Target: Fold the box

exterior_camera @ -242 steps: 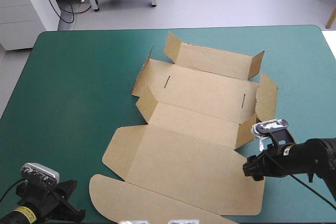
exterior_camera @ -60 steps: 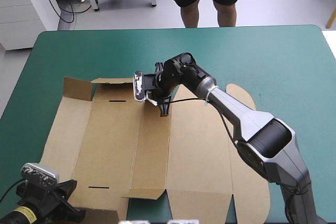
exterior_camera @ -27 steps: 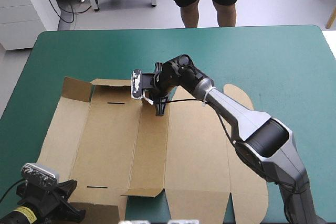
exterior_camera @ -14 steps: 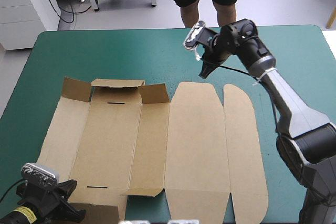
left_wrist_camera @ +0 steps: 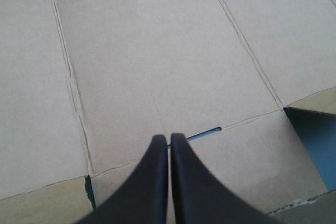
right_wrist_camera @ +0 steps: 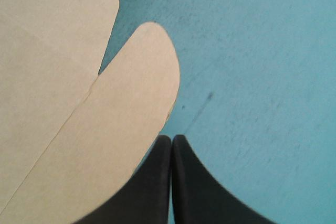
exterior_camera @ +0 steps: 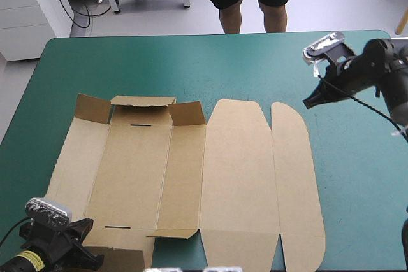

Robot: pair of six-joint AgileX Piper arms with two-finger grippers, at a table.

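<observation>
The left gripper [left_wrist_camera: 169, 137] hangs over the near left corner of the flat brown cardboard box [exterior_camera: 236, 170], its black fingers pressed together on nothing, tips just short of a narrow slot [left_wrist_camera: 203, 133]. The box lies spread open on the teal-green table cover [exterior_camera: 127, 62], long axis running left to right, creases running near to far, small flaps raised at its far left end. Just off its rounded flap [right_wrist_camera: 131, 93] at the far right, the right gripper [exterior_camera: 309, 103] hovers over bare cover, likewise closed and empty. I judge the left arm nearer for the first wall.
</observation>
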